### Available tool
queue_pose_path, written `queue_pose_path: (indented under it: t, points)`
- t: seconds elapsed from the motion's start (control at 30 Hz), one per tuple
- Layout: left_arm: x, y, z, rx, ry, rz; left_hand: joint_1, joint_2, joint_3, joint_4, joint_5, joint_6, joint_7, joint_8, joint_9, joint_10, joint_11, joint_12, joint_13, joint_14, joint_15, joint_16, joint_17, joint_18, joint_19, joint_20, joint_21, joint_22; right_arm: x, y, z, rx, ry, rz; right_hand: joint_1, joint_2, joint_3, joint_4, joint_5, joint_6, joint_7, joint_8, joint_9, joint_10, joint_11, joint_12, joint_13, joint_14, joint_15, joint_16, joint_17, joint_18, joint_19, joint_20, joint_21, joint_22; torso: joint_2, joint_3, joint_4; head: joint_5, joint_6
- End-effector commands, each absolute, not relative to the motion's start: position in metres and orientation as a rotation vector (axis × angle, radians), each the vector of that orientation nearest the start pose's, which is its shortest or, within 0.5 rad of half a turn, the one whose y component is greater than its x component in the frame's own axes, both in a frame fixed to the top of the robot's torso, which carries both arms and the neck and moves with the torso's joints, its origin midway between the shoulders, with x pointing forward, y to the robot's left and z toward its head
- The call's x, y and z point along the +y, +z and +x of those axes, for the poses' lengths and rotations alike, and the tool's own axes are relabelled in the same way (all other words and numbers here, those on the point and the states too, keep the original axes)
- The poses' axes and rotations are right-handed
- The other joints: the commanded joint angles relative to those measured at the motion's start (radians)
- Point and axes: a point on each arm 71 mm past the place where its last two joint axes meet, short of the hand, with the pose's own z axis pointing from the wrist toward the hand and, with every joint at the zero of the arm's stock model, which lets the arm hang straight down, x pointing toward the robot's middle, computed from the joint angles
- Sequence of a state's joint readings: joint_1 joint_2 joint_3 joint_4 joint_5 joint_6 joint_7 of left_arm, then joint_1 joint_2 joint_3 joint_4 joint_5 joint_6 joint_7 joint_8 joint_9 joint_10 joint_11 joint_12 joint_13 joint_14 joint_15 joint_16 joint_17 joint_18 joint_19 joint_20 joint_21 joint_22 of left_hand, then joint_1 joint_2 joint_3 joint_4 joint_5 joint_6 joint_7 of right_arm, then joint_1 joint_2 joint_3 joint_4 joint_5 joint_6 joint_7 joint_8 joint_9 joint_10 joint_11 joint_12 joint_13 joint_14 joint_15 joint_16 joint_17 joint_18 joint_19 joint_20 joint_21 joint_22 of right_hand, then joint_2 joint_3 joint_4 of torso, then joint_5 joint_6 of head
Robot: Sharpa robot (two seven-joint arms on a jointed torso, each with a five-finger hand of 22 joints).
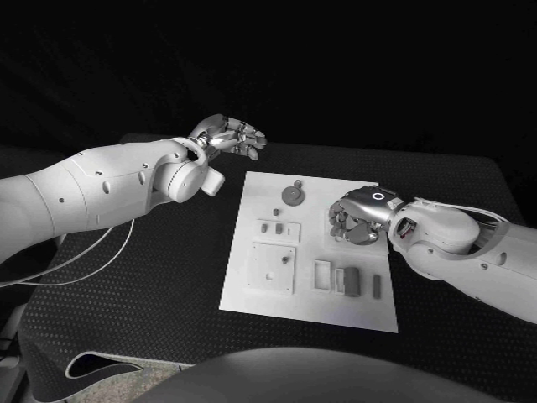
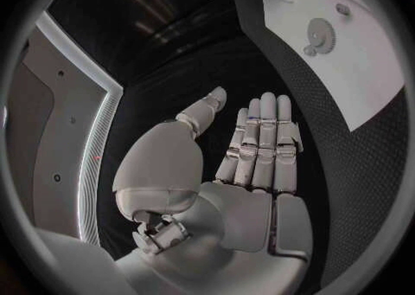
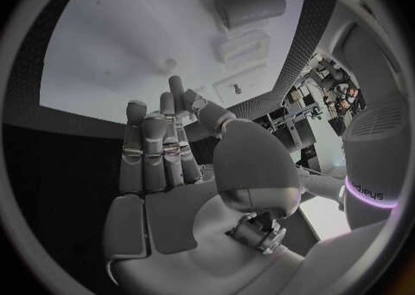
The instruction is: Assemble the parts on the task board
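Note:
The white task board (image 1: 251,295) lies in the middle of the black table. On it are a grey round gear part (image 1: 293,194), a small plate with two short pieces (image 1: 277,227), a square plate (image 1: 273,267) and three upright blocks (image 1: 348,280). My right hand (image 1: 358,218) hovers over the board's right edge, beside the gear, and seems to hold something; its fingers (image 3: 154,149) are curled with the thumb close to them. My left hand (image 1: 232,136) is raised beyond the board's far left corner, its fingers (image 2: 263,139) straight and empty. The gear (image 2: 321,32) also appears in the left wrist view.
Black mat (image 1: 136,311) surrounds the board on all sides. A cable (image 1: 93,256) hangs from my left arm over the table's left side. In the right wrist view a grey cylinder (image 3: 251,5) and two flat blocks (image 3: 244,49) lie on the board (image 3: 121,39).

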State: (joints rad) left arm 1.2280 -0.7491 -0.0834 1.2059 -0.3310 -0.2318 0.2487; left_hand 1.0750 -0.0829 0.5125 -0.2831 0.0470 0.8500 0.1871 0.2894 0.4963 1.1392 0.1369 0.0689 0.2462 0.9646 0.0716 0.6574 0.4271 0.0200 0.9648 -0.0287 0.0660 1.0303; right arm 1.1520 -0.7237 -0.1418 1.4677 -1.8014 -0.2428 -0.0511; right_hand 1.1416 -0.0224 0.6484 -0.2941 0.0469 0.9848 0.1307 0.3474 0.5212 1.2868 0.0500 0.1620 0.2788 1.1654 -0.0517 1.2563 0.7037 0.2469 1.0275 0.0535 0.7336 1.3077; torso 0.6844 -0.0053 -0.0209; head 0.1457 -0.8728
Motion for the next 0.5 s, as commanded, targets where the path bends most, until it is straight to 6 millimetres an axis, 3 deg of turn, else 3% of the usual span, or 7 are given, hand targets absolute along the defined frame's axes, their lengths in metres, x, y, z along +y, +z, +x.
queue_pose_path:
  t: [0.03, 0.23, 0.5]
  points:
    - [0.251, -0.201, 0.54, 1.597, -1.225, -0.845, -0.004, 0.003, -0.006, 0.002, 0.004, -0.006, -0.002, 0.004, -0.002, -0.007, 0.001, 0.0, -0.002, 0.008, 0.001, -0.004, 0.001, -0.004, -0.003, 0.003, 0.001, -0.002, -0.143, -0.231, 0.458, 1.659, 0.627, -0.591, 0.006, 0.003, -0.006, 0.001, 0.003, 0.019, -0.014, 0.01, 0.018, 0.008, 0.001, 0.006, 0.002, 0.0, -0.006, 0.0, 0.0, 0.015, 0.006, -0.001, 0.007, 0.017, 0.0, -0.0003, 0.0003, 0.004, 0.0]
    - [0.251, -0.201, 0.54, 1.597, -1.224, -0.846, -0.004, 0.003, -0.006, 0.002, 0.004, -0.007, -0.001, 0.004, -0.002, -0.007, 0.001, 0.0, -0.002, 0.008, 0.001, -0.005, 0.002, -0.004, -0.003, 0.003, 0.001, -0.002, -0.129, -0.214, 0.449, 1.644, 0.718, -0.558, 0.007, 0.003, -0.006, 0.001, 0.003, 0.02, -0.015, 0.01, 0.018, 0.008, 0.001, 0.006, 0.002, 0.001, -0.007, -0.001, 0.0, 0.015, 0.006, -0.001, 0.007, 0.017, 0.0, -0.001, 0.0001, 0.011, 0.0]
    - [0.251, -0.2, 0.54, 1.597, -1.225, -0.845, -0.004, 0.003, -0.006, 0.002, 0.004, -0.007, -0.001, 0.004, -0.002, -0.007, 0.001, 0.0, -0.002, 0.008, 0.001, -0.006, 0.003, -0.004, -0.003, 0.003, 0.001, -0.003, -0.089, -0.216, 0.437, 1.648, 0.816, -0.614, 0.007, 0.004, -0.006, 0.002, 0.003, 0.019, -0.014, 0.01, 0.019, 0.008, 0.001, 0.005, 0.003, 0.001, -0.007, -0.001, 0.0, 0.015, 0.007, -0.002, 0.006, 0.017, 0.001, 0.0007, -0.0028, 0.027, 0.0]
